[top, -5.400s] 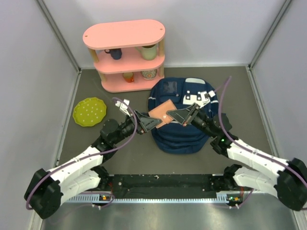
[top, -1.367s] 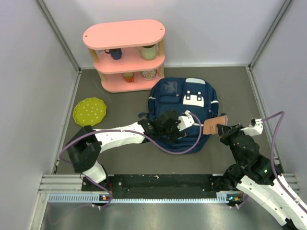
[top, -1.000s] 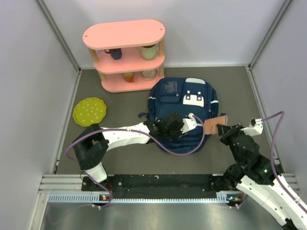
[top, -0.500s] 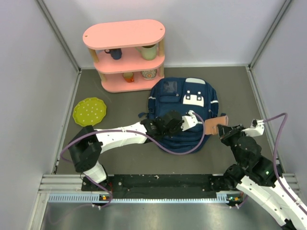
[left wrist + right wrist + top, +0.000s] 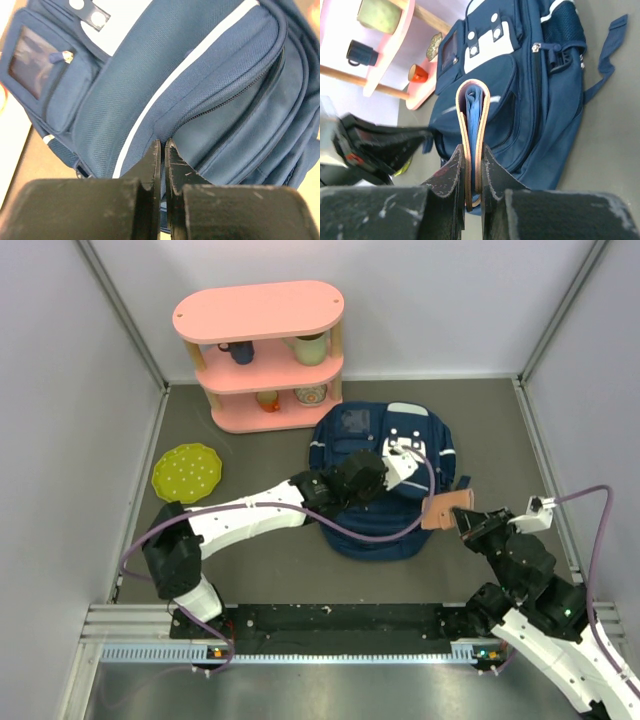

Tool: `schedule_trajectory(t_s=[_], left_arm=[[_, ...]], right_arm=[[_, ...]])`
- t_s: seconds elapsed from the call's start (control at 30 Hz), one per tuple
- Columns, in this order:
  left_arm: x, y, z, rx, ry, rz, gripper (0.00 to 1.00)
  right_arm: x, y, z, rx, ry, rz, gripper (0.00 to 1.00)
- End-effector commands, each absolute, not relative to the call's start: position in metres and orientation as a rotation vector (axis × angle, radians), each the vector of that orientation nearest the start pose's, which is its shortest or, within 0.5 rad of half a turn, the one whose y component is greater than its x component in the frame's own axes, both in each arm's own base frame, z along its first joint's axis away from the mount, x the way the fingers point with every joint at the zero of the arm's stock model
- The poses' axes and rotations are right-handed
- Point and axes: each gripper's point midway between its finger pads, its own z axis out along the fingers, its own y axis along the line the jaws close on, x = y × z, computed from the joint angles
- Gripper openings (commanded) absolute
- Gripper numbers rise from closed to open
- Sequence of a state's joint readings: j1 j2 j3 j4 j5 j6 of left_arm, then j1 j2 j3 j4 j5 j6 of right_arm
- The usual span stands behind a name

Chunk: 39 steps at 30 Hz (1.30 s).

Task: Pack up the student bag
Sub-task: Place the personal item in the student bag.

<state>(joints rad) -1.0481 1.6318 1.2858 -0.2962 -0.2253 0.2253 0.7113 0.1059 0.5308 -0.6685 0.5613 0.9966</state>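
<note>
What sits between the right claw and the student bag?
The brown-covered notebook, clamped in the right claw, fills that gap beside the student bag; the top view shows it.

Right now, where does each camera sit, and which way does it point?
Top external: fixed above and behind the arms, looking down at the table; both arms, the student bag and pink shelf show.
Left wrist: on the left arm, looking along the shut left gripper at the bag's pocket.
Right wrist: on the right arm, looking past the right gripper, clamped on a brown notebook, toward bag and shelf.
Shared: all see the bag.
</note>
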Motion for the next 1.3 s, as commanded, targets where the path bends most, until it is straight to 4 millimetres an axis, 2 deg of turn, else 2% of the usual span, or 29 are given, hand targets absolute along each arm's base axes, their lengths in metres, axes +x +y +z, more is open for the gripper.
schedule_trajectory(t_s=[0.0,0.03,0.07,0.13,0.2,0.27,0.3,0.33,0.37,0.4,0.47,0.5,0.53,0.57,0.6,0.8,0.87,0.9,0.93,1.0,1.03,1.07,1.13,1.17,1.23,1.27], left_arm=[[0.295,-0.39,0.249,0.947,1.791,-0.319,0.0],[0.295,-0.391,0.246,0.939,1.819,-0.329,0.0],[0.296,-0.395,0.259,0.924,1.809,-0.345,0.0],[0.294,-0.397,0.26,0.911,1.836,-0.368,0.0],[0.29,-0.404,0.272,0.897,1.832,-0.428,0.0],[0.286,-0.408,0.278,0.898,1.829,-0.471,0.0],[0.284,-0.41,0.279,0.865,1.851,-0.499,0.0],[0.284,-0.41,0.28,0.86,1.861,-0.505,0.0],[0.281,-0.411,0.282,0.858,1.87,-0.517,0.0],[0.279,-0.412,0.283,0.844,1.882,-0.537,0.0],[0.276,-0.414,0.287,0.842,1.883,-0.565,0.0],[0.272,-0.415,0.29,0.835,1.886,-0.595,0.0],[0.27,-0.416,0.292,0.83,1.886,-0.61,0.0],[0.269,-0.416,0.294,0.821,1.888,-0.624,0.0],[0.264,-0.418,0.295,0.823,1.896,-0.654,0.0],[0.25,-0.424,0.296,0.826,1.918,-0.709,0.0],[0.247,-0.427,0.299,0.823,1.917,-0.729,0.0],[0.245,-0.427,0.302,0.82,1.911,-0.737,0.0],[0.243,-0.428,0.307,0.818,1.902,-0.744,0.0],[0.242,-0.429,0.314,0.807,1.893,-0.758,0.0],[0.242,-0.429,0.318,0.802,1.885,-0.765,0.0],[0.241,-0.43,0.321,0.799,1.882,-0.775,0.0],[0.24,-0.43,0.325,0.791,1.877,-0.787,0.0],[0.239,-0.43,0.326,0.785,1.877,-0.789,0.0],[0.239,-0.429,0.327,0.781,1.878,-0.79,0.0],[0.239,-0.429,0.329,0.778,1.872,-0.794,0.0]], right_arm=[[0.17,0.089,0.224,0.628,1.739,0.855,0.0],[0.167,0.094,0.224,0.623,1.75,0.896,0.0],[0.166,0.097,0.225,0.62,1.754,0.915,0.0],[0.162,0.103,0.222,0.624,1.773,0.963,0.0],[0.163,0.109,0.215,0.646,1.791,0.993,0.0],[0.165,0.122,0.219,0.632,1.778,1.067,0.0],[0.167,0.129,0.21,0.645,1.792,1.091,0.0],[0.167,0.138,0.211,0.63,1.796,1.143,0.0],[0.17,0.145,0.219,0.628,1.757,1.198,0.0],[0.174,0.152,0.207,0.652,1.787,1.206,0.0],[0.179,0.16,0.21,0.654,1.768,1.254,0.0],[0.182,0.164,0.202,0.661,1.791,1.243,0.0],[0.185,0.166,0.202,0.662,1.786,1.246,0.0],[0.188,0.169,0.209,0.658,1.75,1.272,0.0],[0.192,0.171,0.204,0.66,1.76,1.259,0.0],[0.209,0.181,0.21,0.672,1.724,1.268,0.0],[0.215,0.181,0.198,0.713,1.756,1.228,0.0],[0.22,0.181,0.203,0.727,1.722,1.241,0.0],[0.225,0.182,0.192,0.753,1.749,1.214,0.0],[0.231,0.181,0.186,0.793,1.747,1.207,0.0],[0.236,0.182,0.194,0.796,1.704,1.228,0.0],[0.24,0.182,0.185,0.811,1.713,1.205,0.0],[0.25,0.177,0.191,0.85,1.645,1.197,0.0],[0.254,0.178,0.182,0.864,1.657,1.172,0.0],[0.261,0.173,0.178,0.906,1.635,1.136,0.0],[0.266,0.174,0.185,0.911,1.6,1.152,0.0]])
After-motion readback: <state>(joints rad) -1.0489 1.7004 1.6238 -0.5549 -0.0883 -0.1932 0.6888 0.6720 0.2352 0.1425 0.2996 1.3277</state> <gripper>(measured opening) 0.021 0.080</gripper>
